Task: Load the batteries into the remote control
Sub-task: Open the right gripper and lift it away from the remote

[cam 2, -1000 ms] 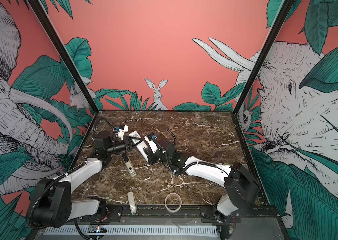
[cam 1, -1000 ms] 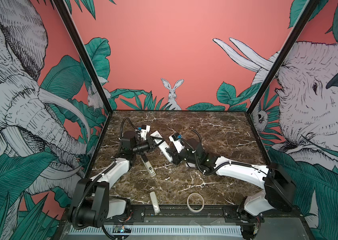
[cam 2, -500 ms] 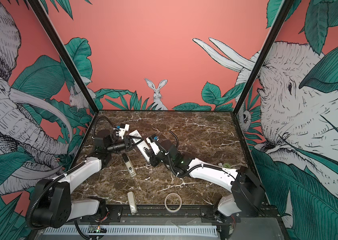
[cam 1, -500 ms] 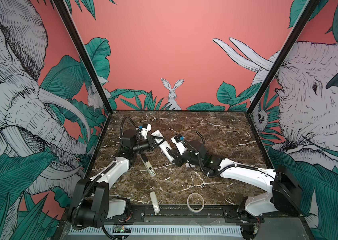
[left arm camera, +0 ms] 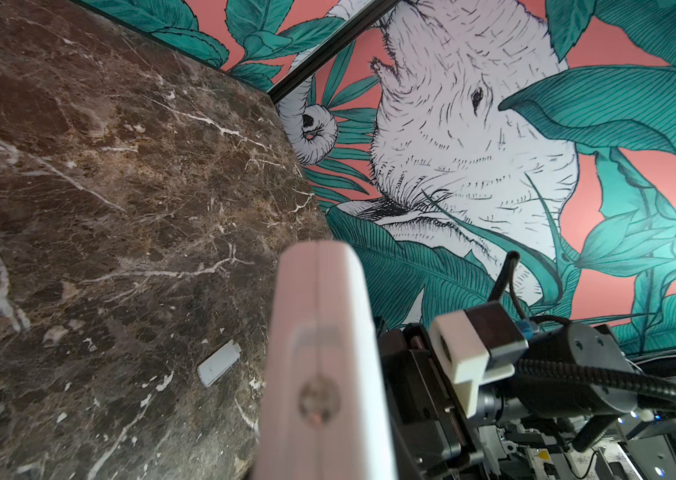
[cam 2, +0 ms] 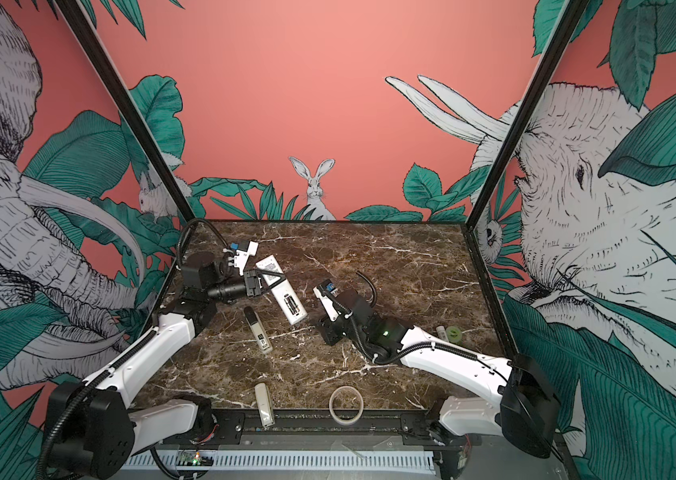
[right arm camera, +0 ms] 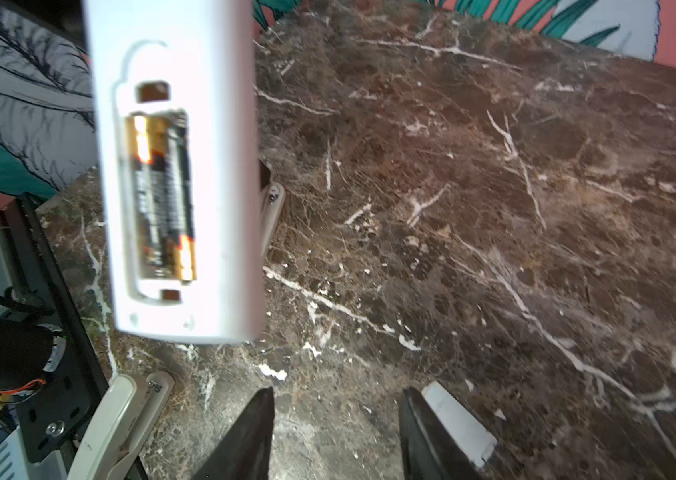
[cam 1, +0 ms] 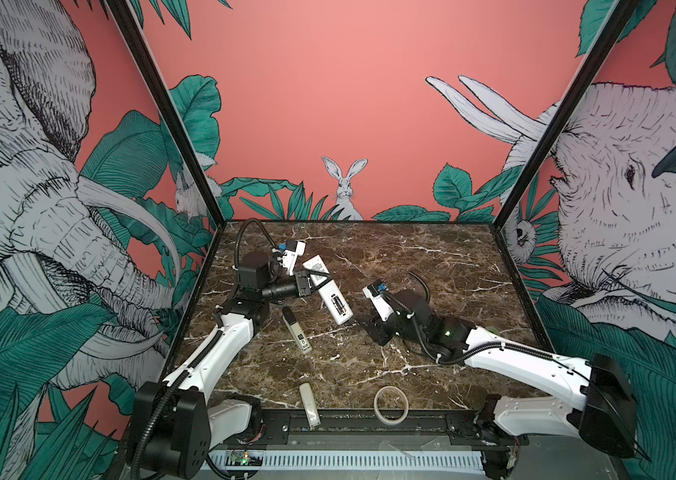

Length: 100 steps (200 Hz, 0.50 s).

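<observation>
My left tool (cam 1: 314, 282) is clamped across the middle of the slim white rectangular remote control (cam 1: 330, 293), gripping it by its front and back faces. It holds the remote at the back left of the brown marble tabletop (cam 1: 411, 266), apparently raised off the surface, with the long axis running diagonally from the far left toward the centre. My right tool (right arm camera: 336, 399) sits well above the tabletop just off the remote's near end, apart from it. Its two dark fingers (right arm camera: 259, 432) are spread with only bare marble between them, and a small flat white plastic piece (right arm camera: 456, 424) lies on the tabletop well below the fingers. In both top views the remote's back faces up (cam 2: 284, 297). The right wrist view shows the battery compartment uncovered, with copper-and-black batteries (right arm camera: 161, 195) lying lengthwise in it, side by side, and a small square slot in the casing beyond each end of the batteries. A grey printed label covers the remote's far end. From my left wrist I see the remote edge-on (left arm camera: 319, 374), with a seam down its side. A grey-white stick with a black-and-white label (cam 1: 296, 334) lies on the tabletop near the remote's near end, and a small plain cream remote (cam 1: 309, 403) and a ring of tape (cam 1: 390, 405) rest at the front edge, well apart from both tools.
</observation>
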Each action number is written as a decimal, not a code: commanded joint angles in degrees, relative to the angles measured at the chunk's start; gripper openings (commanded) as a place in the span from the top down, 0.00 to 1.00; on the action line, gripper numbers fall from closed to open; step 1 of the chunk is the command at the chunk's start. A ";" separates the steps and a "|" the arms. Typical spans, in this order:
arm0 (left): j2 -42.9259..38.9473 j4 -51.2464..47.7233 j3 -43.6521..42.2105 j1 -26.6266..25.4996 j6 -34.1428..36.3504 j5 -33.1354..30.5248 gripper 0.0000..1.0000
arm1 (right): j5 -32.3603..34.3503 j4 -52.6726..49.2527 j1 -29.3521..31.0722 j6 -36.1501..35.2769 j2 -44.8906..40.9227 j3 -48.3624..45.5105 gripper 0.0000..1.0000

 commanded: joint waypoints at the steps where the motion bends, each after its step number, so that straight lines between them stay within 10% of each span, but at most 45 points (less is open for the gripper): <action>1: -2.09 -9.82 2.46 -0.08 8.39 -1.45 1.00 | 2.25 -6.92 -1.34 -0.46 0.54 0.77 0.43; 100: -1.33 -16.20 -1.07 -0.19 11.05 -6.84 1.00 | 2.65 -16.49 -11.84 5.16 13.49 1.79 0.41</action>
